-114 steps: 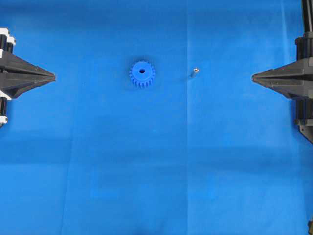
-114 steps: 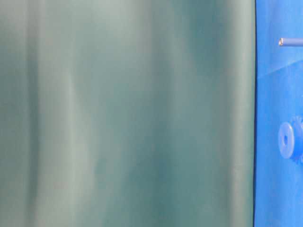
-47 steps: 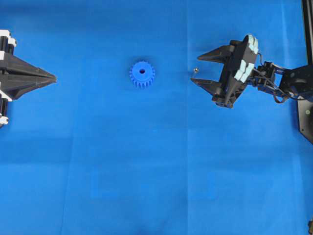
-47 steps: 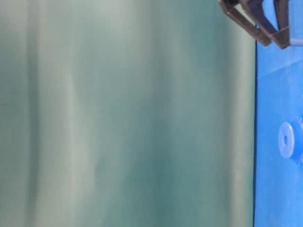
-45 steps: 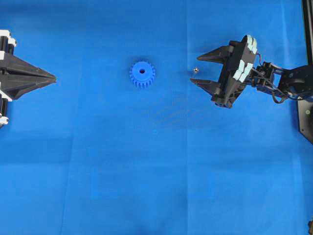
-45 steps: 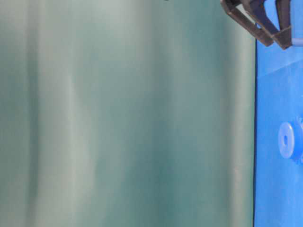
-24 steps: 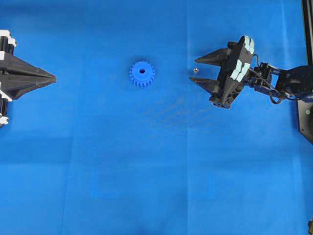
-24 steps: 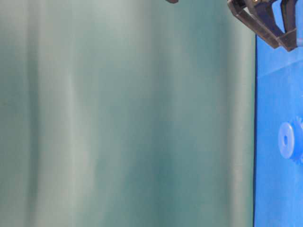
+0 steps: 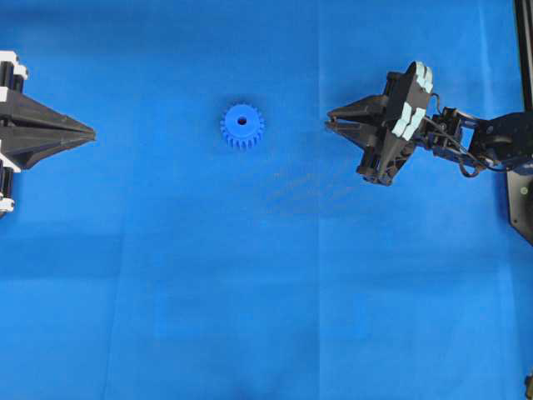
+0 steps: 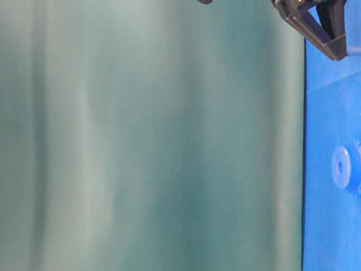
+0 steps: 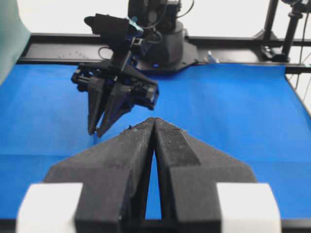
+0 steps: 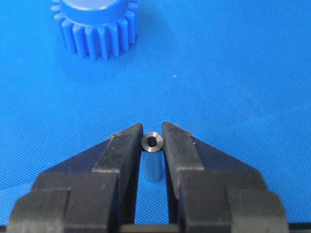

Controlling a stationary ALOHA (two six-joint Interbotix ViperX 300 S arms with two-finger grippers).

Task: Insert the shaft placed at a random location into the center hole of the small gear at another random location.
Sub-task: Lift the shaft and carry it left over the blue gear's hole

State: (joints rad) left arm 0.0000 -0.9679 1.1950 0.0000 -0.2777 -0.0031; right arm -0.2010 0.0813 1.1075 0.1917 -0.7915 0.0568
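Right end effector [image 12: 152, 141] pinches the upright shaft [image 12: 151, 160]: lift straight, keep it vertical toward the gear [image 9: 242, 126], upper centre.

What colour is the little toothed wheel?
The small gear is bright blue, clearest in the overhead view.

One gear [image 9: 242, 126], one shaft [image 12: 152, 158], two grippers: left [image 9: 90, 132], right [image 9: 330, 123], each with two fingers [image 12: 124, 150].

Shaft [image 12: 152, 160] between right tool [image 12: 152, 141] tips, gear [image 12: 95, 26] beyond.
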